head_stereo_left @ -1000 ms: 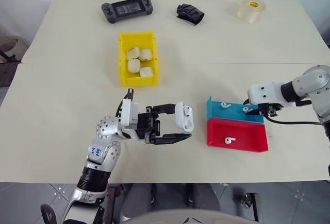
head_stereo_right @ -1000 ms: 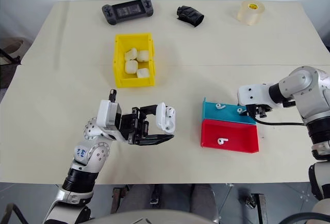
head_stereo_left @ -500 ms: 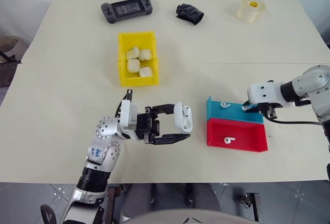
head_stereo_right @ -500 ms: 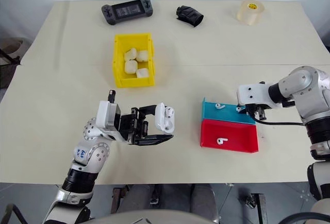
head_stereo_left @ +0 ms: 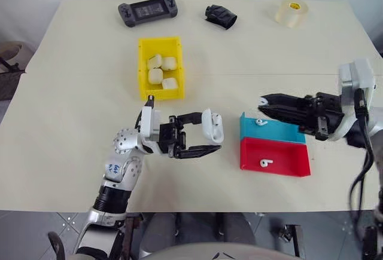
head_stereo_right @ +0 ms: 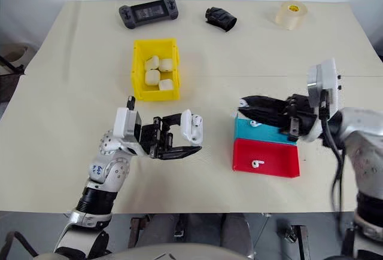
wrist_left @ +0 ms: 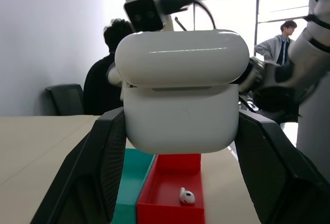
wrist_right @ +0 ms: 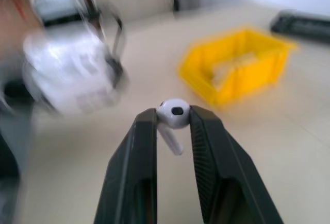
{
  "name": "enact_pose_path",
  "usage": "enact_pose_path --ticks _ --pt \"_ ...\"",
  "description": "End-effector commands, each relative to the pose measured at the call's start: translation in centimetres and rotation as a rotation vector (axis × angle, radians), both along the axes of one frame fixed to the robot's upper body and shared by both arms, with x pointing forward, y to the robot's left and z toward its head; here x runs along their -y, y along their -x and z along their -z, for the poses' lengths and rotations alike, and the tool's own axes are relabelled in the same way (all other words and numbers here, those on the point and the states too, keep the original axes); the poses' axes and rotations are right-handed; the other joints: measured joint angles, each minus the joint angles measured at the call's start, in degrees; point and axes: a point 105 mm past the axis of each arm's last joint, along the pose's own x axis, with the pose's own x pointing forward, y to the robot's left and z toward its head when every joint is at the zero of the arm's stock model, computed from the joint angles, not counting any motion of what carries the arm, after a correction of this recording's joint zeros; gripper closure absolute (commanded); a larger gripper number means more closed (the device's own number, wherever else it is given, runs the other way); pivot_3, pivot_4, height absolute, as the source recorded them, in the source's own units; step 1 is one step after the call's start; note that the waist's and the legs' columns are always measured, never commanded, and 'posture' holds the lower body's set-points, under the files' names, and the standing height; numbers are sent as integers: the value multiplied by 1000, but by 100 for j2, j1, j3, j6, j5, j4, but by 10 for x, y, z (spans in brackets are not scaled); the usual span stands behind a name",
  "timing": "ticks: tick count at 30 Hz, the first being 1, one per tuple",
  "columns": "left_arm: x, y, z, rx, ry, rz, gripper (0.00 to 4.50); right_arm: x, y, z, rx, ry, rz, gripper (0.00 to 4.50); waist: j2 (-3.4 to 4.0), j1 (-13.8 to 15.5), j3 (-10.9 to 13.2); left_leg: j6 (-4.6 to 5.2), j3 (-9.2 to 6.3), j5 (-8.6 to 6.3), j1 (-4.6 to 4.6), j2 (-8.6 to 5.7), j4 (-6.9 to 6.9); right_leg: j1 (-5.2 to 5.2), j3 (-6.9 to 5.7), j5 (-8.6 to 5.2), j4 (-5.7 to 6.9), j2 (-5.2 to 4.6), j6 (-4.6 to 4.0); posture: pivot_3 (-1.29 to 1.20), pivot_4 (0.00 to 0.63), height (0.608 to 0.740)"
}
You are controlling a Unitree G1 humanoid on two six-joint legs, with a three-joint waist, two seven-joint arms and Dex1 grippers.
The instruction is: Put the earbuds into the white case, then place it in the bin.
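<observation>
Left of centre in the left eye view, the left gripper is holding the white case above the counter, its jaws clenched on the case's sides. In the left wrist view the case's lid is standing open over its body.

At the right of the frame, the right gripper is reaching toward the centre above the teal tray, its jaws pinching one of the earbuds, as the right wrist view shows. A second earbud is lying in the teal tray, and a third is resting in the red tray just below it.

The bin is sitting in the upper left of the frame, well apart from both grippers, with four white cases inside.
</observation>
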Motion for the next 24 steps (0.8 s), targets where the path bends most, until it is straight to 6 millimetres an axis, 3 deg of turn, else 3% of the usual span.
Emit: enact_pose_path --ticks 1,7,13,24 --pt "4 -3 -6 23 24 6 1730 -22 18 -16 -28 -193 -6 3867 0 -1 0 0 0 0 1 -1 0 0 0 0 1 0 0 0 150 740" --pt "10 -11 -11 2 53 -13 1730 -41 21 -14 -129 -403 23 3867 -3 1 -2 0 1 0 0 -14 -1 -4 2 0 7 2 0 0 150 740" --pt "10 -10 -9 -8 45 -17 1730 -55 32 -2 -221 -400 -38 3867 -2 -16 -2 2 2 0 0 -16 -2 -7 5 1 10 4 1 0 150 740" --pt "9 -11 -12 10 40 -19 1730 -63 34 14 -257 -333 -45 3867 -2 -11 -2 2 4 0 1 -15 -2 -9 9 1 13 5 1 0 150 740"
